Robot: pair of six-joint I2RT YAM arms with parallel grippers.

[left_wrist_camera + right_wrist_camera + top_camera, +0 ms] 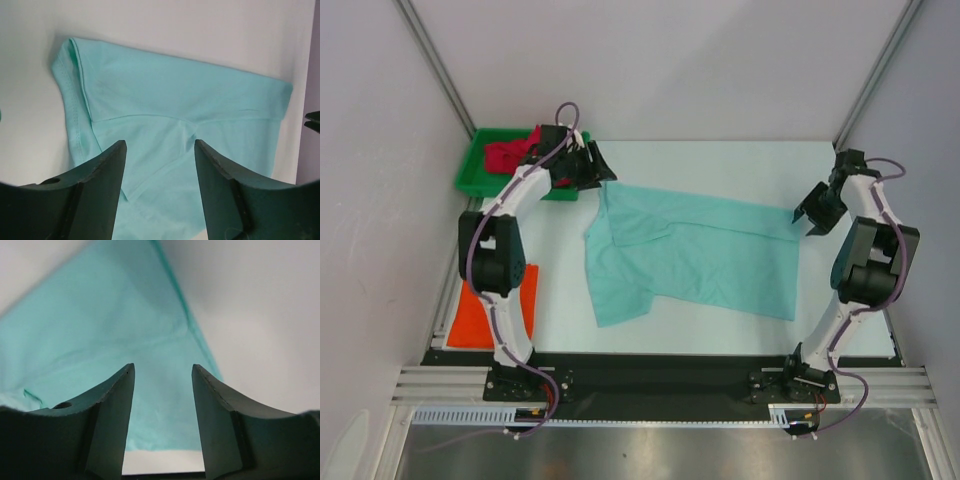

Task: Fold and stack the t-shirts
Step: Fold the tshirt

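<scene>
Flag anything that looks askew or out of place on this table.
The mint green shirt lies crooked and rumpled, its left side doubled over unevenly. The orange shirt sits at the left edge of the table, seemingly overhanging it. The red shirt is bunched in the green tray.

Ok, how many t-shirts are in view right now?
3. The mint green shirt lies spread mid-table, the orange shirt lies at the near left edge, and the red shirt is bunched in the green tray, far left. Others could be hidden under it.
</scene>
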